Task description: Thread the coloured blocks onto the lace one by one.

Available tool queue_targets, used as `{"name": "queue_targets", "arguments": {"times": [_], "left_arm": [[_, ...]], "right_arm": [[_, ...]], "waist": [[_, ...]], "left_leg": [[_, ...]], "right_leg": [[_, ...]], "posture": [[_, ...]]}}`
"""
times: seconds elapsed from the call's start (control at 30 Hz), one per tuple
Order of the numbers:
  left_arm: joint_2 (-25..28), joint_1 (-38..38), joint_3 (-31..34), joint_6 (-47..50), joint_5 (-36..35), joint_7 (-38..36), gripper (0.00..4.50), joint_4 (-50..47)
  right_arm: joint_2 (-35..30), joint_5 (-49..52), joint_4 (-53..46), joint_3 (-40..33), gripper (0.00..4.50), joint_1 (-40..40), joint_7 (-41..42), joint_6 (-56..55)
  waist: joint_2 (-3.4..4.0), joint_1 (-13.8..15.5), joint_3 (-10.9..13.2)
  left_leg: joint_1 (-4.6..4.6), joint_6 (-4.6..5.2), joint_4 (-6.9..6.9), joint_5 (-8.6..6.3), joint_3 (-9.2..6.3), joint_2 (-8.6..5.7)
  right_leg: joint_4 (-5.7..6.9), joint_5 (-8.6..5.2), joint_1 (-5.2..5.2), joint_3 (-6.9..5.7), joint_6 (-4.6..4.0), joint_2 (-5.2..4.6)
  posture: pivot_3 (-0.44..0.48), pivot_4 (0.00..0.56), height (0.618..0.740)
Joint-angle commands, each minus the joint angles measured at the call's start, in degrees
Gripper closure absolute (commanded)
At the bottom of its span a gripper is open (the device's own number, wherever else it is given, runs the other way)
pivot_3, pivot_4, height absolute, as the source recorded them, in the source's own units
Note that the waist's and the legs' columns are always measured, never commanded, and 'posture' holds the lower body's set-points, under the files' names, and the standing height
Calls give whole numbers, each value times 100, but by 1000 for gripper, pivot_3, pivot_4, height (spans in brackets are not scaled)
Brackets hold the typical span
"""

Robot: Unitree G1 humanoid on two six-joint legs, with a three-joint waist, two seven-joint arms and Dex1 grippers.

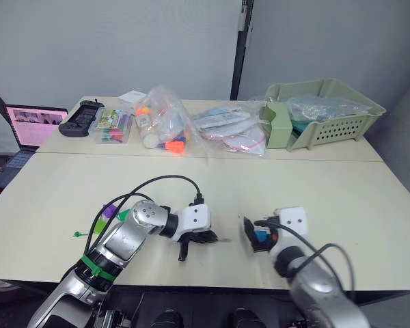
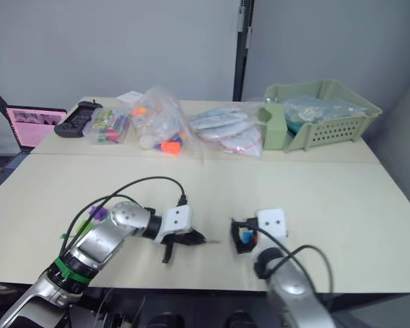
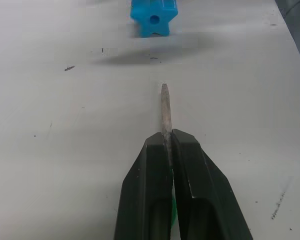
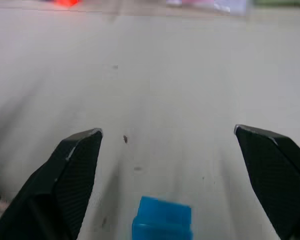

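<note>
One blue block (image 3: 154,16) is seen on the table (image 1: 314,181), between the spread fingers of the right gripper (image 4: 167,145), which is opened wide; the pads are not in contact with it. In the right wrist view the block sits low between the two black fingers (image 4: 75,165), with bare tabletop ahead. The left gripper (image 3: 168,145) is closed on the lace (image 1: 89,234), and the stiff tan tip (image 3: 164,107) is held pinched so that it juts forward from the jaws, aimed toward the hole in the blue block but well short of it. A strip of bare table lies between tip and block.

Behind the left arm, near the front left edge, one purple block (image 1: 108,210), one lime green block (image 1: 124,215) and one darker green block are made out; more cannot be counted there, since the arm covers part of that spot. A short stretch of green lace is seen beside them.

Both grippers are placed close to the near edge of the table. The middle of the table is open, wide and bare. Along the far edge are lined up one black controller (image 1: 81,117), one clear box (image 1: 113,126), two bundles of plastic bags (image 1: 165,124) and one green basket (image 1: 326,113). A laptop (image 1: 29,127) is seen off the left edge.
</note>
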Motion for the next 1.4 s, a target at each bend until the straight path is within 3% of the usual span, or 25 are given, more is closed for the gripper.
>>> {"name": "queue_targets", "arguments": {"times": [0.03, 0.17, 0.27, 0.37, 0.47, 0.73, 0.77, 1.03, 1.4], "left_arm": [[-26, -37, 107, -53, -43, 32, 4500, -122], [-41, -27, 108, -49, -31, 57, 4500, -121], [-46, -12, 110, -13, -35, 68, 4500, -172], [-48, 16, 109, 32, -47, 81, 4500, -247], [-36, 81, 100, 81, -60, 90, 4500, -364], [7, 171, 122, 289, -110, 116, 4500, -673], [14, 172, 129, 328, -122, 118, 4500, -714], [-68, -19, 31, 1076, -110, 309, 4500, -1073], [39, -834, -900, 3226, 176, 675, 4500, -1699]], "right_arm": [[-1068, 1237, 77, -640, 23, -388, 1782, 197], [-2607, 2078, 1036, -793, 23, -1023, 3819, 125], [-3423, 1800, 1764, -276, 23, -1367, 4979, -549], [-3791, 888, 2626, 509, 23, -1741, 5638, -1771], [-3728, 243, 3385, 1075, 23, -2174, 5958, -2699], [-3327, -251, 4341, 1402, 23, -2587, 6159, -3592], [-3304, -261, 4387, 1401, 533, -2573, 6162, -3603], [-3147, -262, 4468, 1290, 3139, -2479, 6113, -3582], [-2930, -473, 3244, 1607, 3139, -2148, 5619, -2563]], "waist": [[0, -7, 1], [-4, -26, 5], [-4, -10, 5], [-5, -8, 6], [-5, -10, 6], [-5, 41, 6], [-5, 55, 6], [-5, 123, 6], [-5, 110, 6]], "left_leg": [[0, 0, 0, 0, 4, 0], [7, 1, -1, 0, 16, -1], [6, 2, -5, -1, 19, 2], [1, 4, -8, -2, 21, 3], [-3, 4, -7, -2, 28, -1], [-5, 3, -6, -2, 26, 0], [-6, 3, -5, -2, 26, 0], [-4, 3, 0, -2, 26, 1], [-3, 3, 3, -2, 20, -2]], "right_leg": [[0, 0, 1, -1, 0, 3], [-5, 0, 9, -1, 0, 11], [-14, 0, 10, -4, 0, 17], [-29, 2, 10, -5, -3, 18], [-31, 6, 7, -2, -5, 12], [-29, 14, 5, 0, -13, 6], [-29, 14, 5, 0, -13, 5], [-27, 17, 7, 0, -13, 5], [-21, 17, 6, 0, -12, 14]], "posture": [[0, 150, 740], [0, 150, 740], [0, 150, 740], [0, 150, 740], [0, 150, 740], [0, 150, 740], [0, 150, 740], [0, 150, 740], [0, 150, 740]]}}
